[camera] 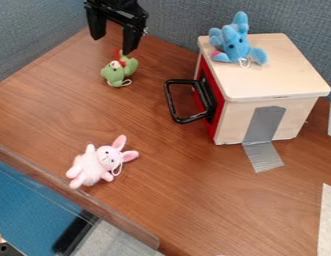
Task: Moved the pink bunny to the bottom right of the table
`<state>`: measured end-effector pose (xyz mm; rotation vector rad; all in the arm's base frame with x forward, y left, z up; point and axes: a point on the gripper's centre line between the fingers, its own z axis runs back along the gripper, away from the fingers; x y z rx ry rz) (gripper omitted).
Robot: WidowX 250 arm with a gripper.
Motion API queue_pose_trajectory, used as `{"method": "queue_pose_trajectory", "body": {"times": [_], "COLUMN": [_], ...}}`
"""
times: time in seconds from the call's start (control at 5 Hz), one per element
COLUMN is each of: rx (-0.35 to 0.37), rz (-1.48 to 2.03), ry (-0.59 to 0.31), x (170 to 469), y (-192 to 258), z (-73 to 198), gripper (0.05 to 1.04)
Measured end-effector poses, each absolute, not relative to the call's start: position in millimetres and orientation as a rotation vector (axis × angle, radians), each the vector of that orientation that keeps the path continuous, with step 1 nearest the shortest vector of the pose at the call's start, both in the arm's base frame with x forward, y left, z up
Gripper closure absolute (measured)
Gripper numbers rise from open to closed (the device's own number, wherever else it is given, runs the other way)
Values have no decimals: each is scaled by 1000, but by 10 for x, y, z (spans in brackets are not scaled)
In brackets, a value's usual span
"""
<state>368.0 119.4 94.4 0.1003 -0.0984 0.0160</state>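
Lying face up near the table's (214, 200) lower-left edge, the pink bunny (92, 166) is well apart from the green plush toy (115, 74), the wooden box (278, 75) and, at upper left, the black gripper (113, 45), fingers spread wide.

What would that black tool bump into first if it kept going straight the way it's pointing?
Probably the small green toy, which lies just below the tool in the picture. Depth is hard to judge from this one view, so it might instead meet the bare wooden table beside it.
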Motion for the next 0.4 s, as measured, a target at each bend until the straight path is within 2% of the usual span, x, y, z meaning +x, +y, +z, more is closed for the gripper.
{"method": "queue_pose_trajectory", "body": {"times": [0.2,0.4], "rx": [80,26], "rz": [7,-126], "ry": [-57,-69], "x": [3633,3353], "y": [1166,986], "z": [781,738], "gripper": [83,83]}}
